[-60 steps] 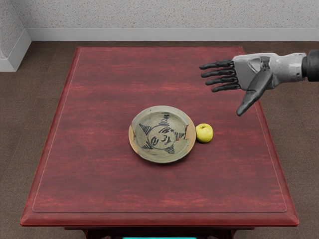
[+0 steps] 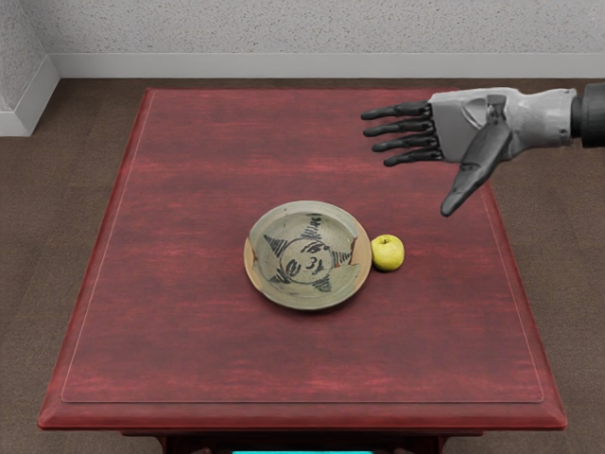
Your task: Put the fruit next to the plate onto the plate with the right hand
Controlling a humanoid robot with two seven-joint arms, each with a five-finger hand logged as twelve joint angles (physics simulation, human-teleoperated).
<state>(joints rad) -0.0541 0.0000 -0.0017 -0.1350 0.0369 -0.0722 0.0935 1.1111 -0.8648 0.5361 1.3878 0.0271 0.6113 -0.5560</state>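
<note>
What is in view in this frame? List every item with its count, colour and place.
table: one, dark red wood, fills most of the view
plate: one, grey-green with a dark painted pattern, at the table's centre
apple: one, yellow-green, on the table close by the plate's right rim
floor: brown, around the table
wall: grey speckled with a pale baseboard, along the top
right hand: one, grey palm with black fingers, open and holding nothing, above the table's far right part, arm entering from the right edge
</note>
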